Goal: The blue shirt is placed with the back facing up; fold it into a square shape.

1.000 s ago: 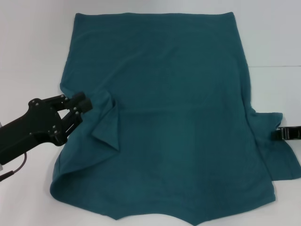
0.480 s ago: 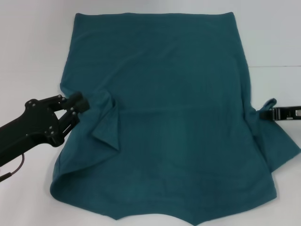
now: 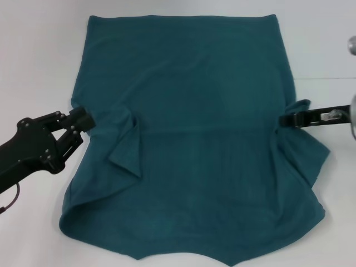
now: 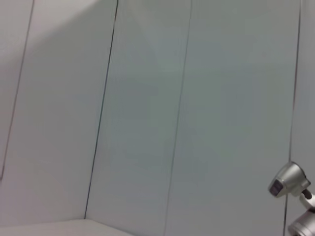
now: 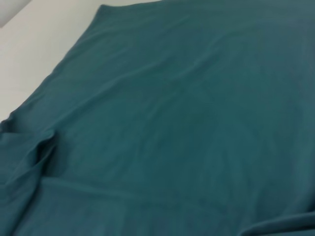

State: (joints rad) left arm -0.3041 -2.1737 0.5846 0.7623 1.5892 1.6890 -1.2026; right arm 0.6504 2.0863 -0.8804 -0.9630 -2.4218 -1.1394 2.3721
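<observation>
In the head view you see the blue shirt (image 3: 189, 139) spread flat over the white tabletop (image 3: 39, 55), filling most of the frame from the top edge down to the bottom. At the left, your left hand (image 3: 83, 118) sits at the shirt's left edge, just beside a sleeve that lies folded inward over the body as a pointed flap; you cannot tell whether its fingers are apart or together. At the right, your right hand (image 3: 290, 119) reaches in from the right edge of the frame, clamped on a pinch of the shirt's right side. The cloth bunches there and slants down from the grip toward the lower right corner.

In the left wrist view you see none of the shirt, only pale wall panels (image 4: 147, 113) with dark seams and a small metal fitting (image 4: 288, 179) in the lower right.

In the right wrist view the shirt (image 5: 177, 128) fills almost the whole frame, with a strip of tabletop (image 5: 34, 54) in the upper left and a folded ridge of cloth at the lower left. The hand's own fingers do not show here.
</observation>
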